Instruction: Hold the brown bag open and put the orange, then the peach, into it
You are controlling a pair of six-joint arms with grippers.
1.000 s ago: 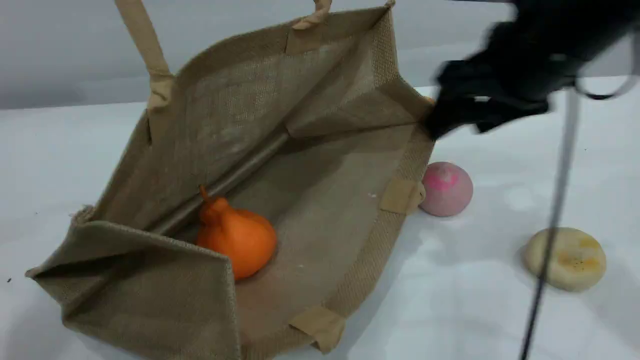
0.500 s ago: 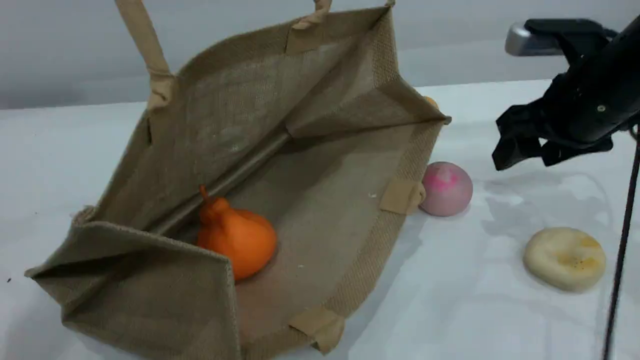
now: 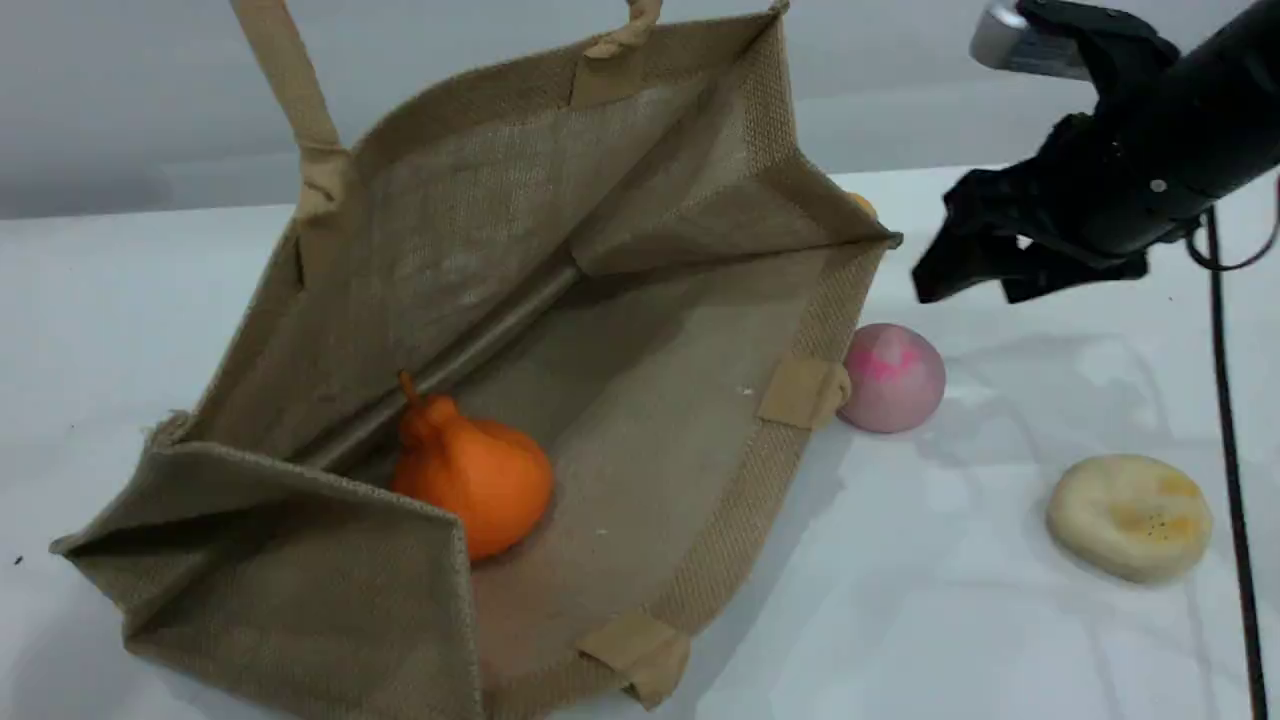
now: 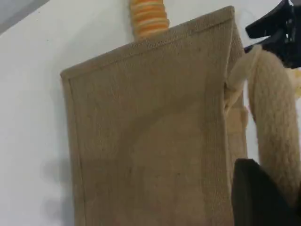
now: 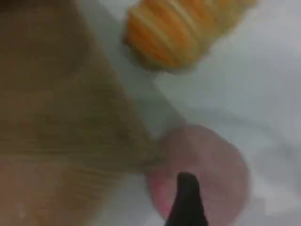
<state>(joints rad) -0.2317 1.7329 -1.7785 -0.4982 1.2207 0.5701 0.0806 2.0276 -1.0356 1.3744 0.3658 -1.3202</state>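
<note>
The brown bag (image 3: 640, 420) lies with its mouth held wide toward the camera. One beige handle (image 3: 290, 90) rises out of the scene view's top edge. In the left wrist view that rope handle (image 4: 275, 122) runs against my left fingertip (image 4: 256, 197), and the gripper is shut on it. The orange (image 3: 470, 480) rests inside the bag, on its lower wall. The peach (image 3: 893, 377) sits on the table, touching the bag's rim. My right gripper (image 3: 975, 285) hangs open just above and to the right of the peach. In the right wrist view the peach (image 5: 207, 165) is blurred, behind one fingertip (image 5: 188, 202).
A flat cream bun (image 3: 1130, 515) lies on the table right of the peach. An orange-striped loaf (image 4: 148, 16) lies behind the bag, barely peeking out in the scene view. A black cable (image 3: 1230, 450) hangs down the right edge.
The right gripper swung away from the bag's rim to the right, then came back left to hang above the peach. The bag, the orange and the peach have not moved.
</note>
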